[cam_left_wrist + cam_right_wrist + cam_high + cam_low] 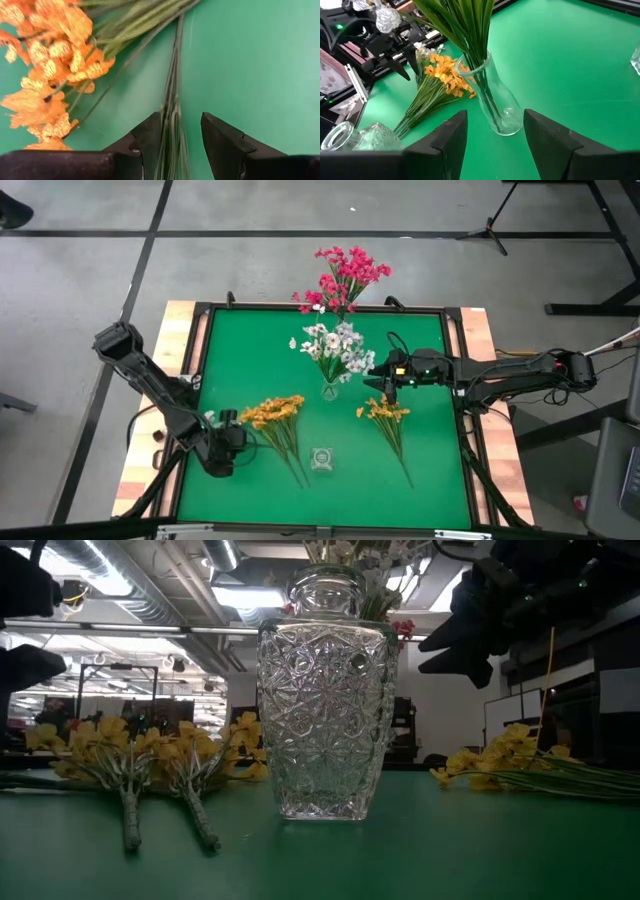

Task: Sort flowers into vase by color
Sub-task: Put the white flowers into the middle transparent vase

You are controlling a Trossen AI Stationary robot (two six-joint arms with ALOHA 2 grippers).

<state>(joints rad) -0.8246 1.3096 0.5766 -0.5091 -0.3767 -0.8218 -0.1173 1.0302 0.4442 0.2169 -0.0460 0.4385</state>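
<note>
Thin green stems of a white flower bunch, lower left in the high view, are straddled by the open left gripper; nothing is held by the open right gripper, right of centre.

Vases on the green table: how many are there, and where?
3. A cut-glass vase stands empty near the front edge. A smooth clear vase at mid-table holds white flowers. The vase under the magenta flowers at the far edge is hidden.

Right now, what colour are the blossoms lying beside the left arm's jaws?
Yellow-orange blossoms on green stems, lying on the green table; the left wrist view shows them best.
</note>
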